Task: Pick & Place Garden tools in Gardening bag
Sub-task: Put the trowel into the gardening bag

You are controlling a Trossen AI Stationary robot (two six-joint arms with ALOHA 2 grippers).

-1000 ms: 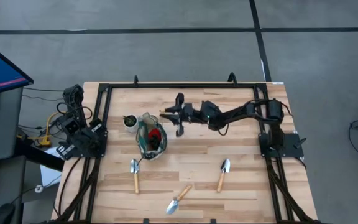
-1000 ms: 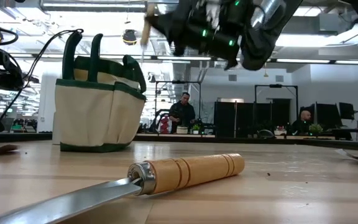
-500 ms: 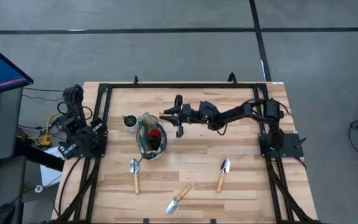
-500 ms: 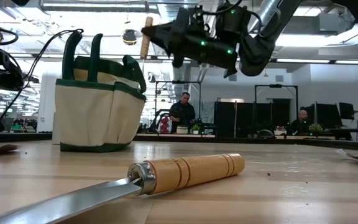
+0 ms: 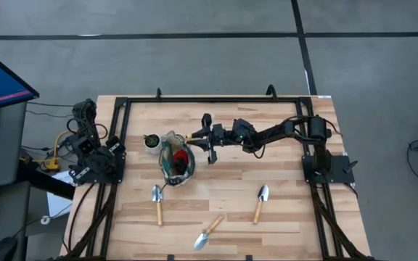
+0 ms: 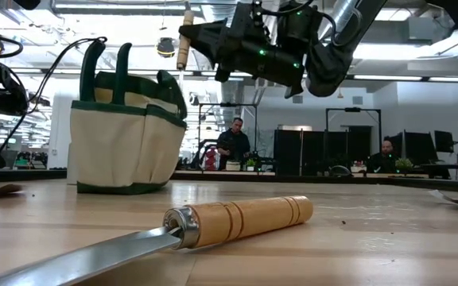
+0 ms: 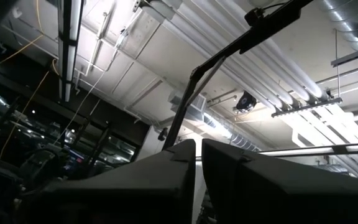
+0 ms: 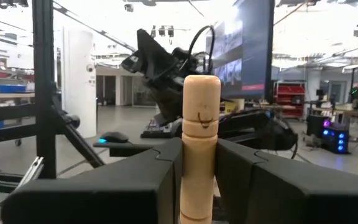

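- Trowel handle (image 8: pixel 201 149), smooth turned pale wood with a rounded end, sat clamped between the right gripper's (image 5: pixel 203 138) two dark fingers (image 8: pixel 135 180), standing upright between them in the right wrist view.
- From the table-level camera the same handle (image 6: pixel 184 46) poked up at the front of the right gripper (image 6: pixel 205 40), held high in the air just beside the gardening bag (image 6: pixel 126 131).
- Judging by that, the carry step was in hand: the tool was up and nearly over the bag (image 5: pixel 175 158), not yet in it.
- The next move seemed to call for a short shift over the open mouth, then a lowering and release, minding the stiff green handles.
- The bag was soft beige cloth with dark green trim; something red showed inside from above.
- Three more trowels (image 5: pixel 157 199) (image 5: pixel 209 233) (image 5: pixel 260 201), silver blades on wooden handles, lay on the slatted wooden table (image 5: pixel 289 217), one of them right by the bag.
- The left gripper (image 7: pixel 197 180) waited at the table's left edge, fingers nearly together, holding nothing.
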